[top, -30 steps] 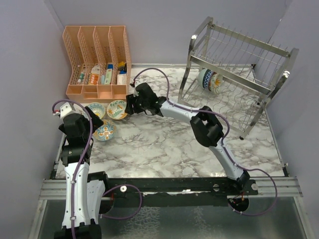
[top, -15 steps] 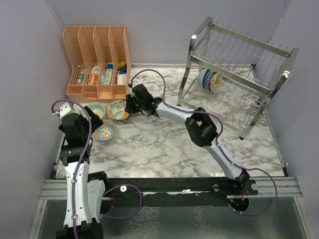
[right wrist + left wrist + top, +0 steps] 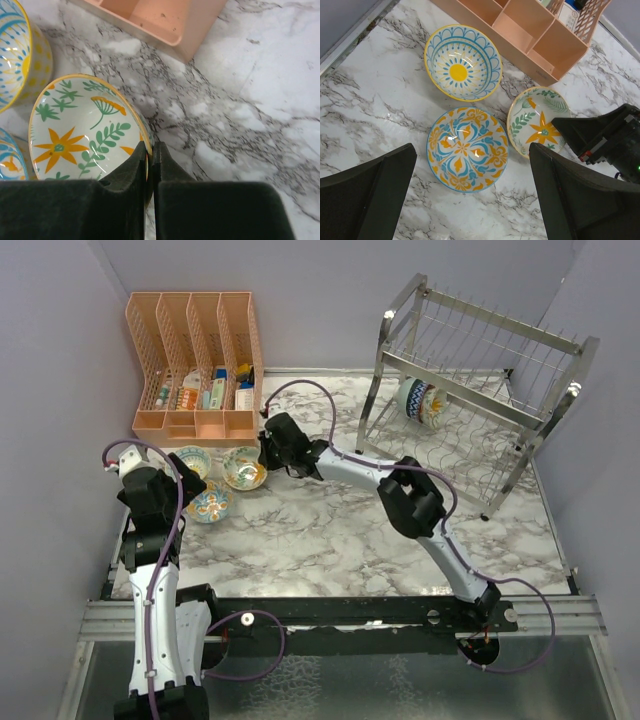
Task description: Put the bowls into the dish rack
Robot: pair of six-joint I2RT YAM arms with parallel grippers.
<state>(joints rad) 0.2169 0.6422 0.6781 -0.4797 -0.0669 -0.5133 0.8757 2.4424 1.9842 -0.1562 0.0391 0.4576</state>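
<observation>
I count four bowls [image 3: 467,150]: three on the table [image 3: 330,530], one in the rack [image 3: 470,389].
My right gripper [image 3: 151,160] pinches the leafy bowl [image 3: 85,125] by its rim (left gripper [image 3: 470,170] hangs spread wide, holding nothing).

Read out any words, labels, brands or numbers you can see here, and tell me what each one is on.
Nothing is readable.
Packets in the peach organizer: printed labels, too small and blurred to read.
Leaf-and-flower bowl, sun bowl, blue-and-orange floral bowl: painted patterns, no writing.
Patterned bowl in the dish rack: no writing visible.
</observation>
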